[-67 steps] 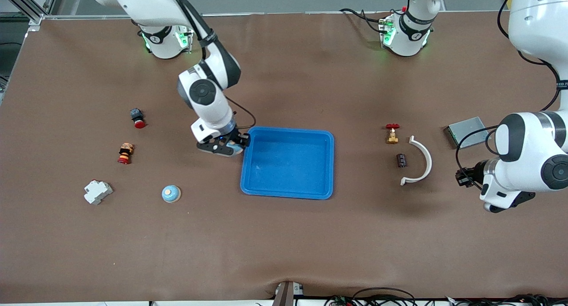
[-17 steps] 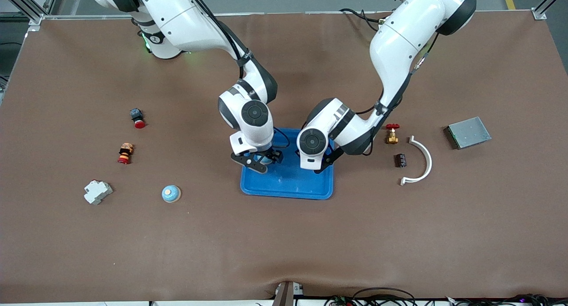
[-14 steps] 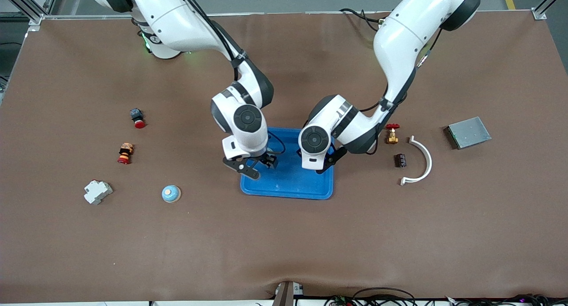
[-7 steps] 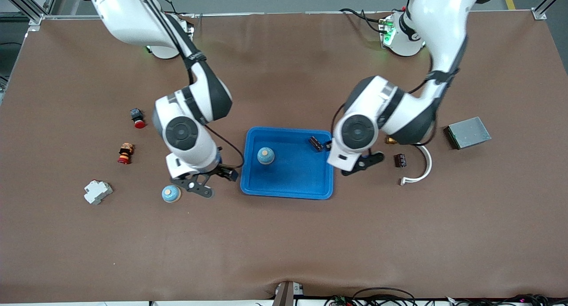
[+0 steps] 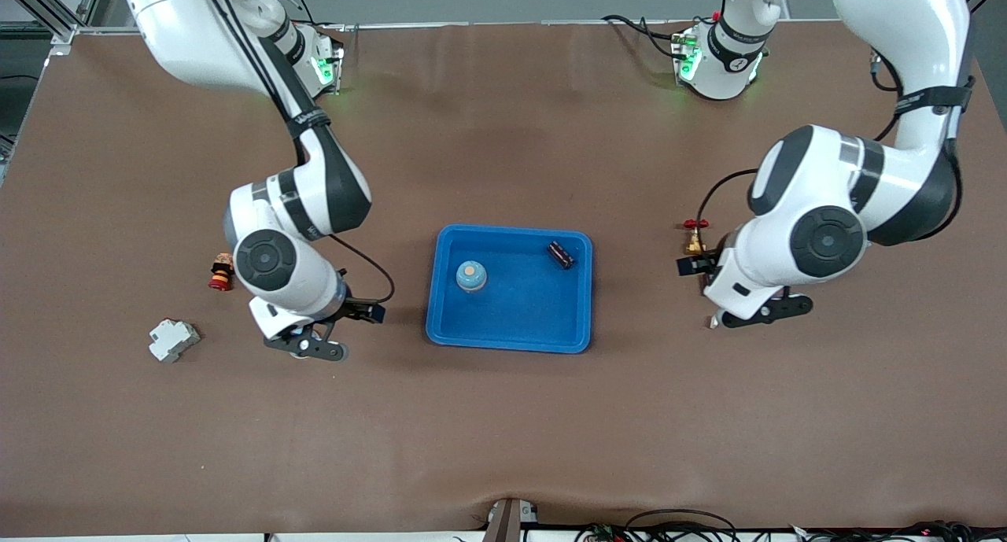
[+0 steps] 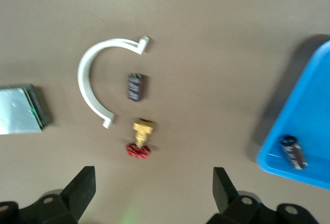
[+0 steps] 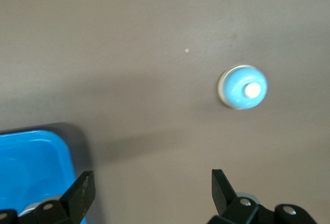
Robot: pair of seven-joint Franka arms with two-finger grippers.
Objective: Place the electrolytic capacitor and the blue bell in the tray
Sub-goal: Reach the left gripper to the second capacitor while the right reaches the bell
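Note:
The bright-blue tray (image 5: 511,333) lies mid-table. A blue bell (image 5: 470,274) and a dark electrolytic capacitor (image 5: 560,254) lie in it. My right gripper (image 5: 307,345) hangs open and empty beside the tray, toward the right arm's end. A second blue bell (image 7: 243,86) lies on the table in the right wrist view, ahead of the open right gripper (image 7: 152,190); the arm hides it in the front view. My left gripper (image 5: 759,310) hangs open and empty toward the left arm's end. The left wrist view shows the open left gripper (image 6: 153,190), a second capacitor (image 6: 136,86) and the tray (image 6: 309,126).
A brass valve with a red handle (image 6: 141,140), a white curved clamp (image 6: 95,79) and a grey box (image 6: 20,109) lie around the second capacitor. A white breaker (image 5: 173,340) and a red-and-orange part (image 5: 222,271) lie toward the right arm's end.
Both grippers were low over the tray; they let go of the bell and the capacitor there. Both arms then swung outward, the right over the second bell, the left over the second capacitor.

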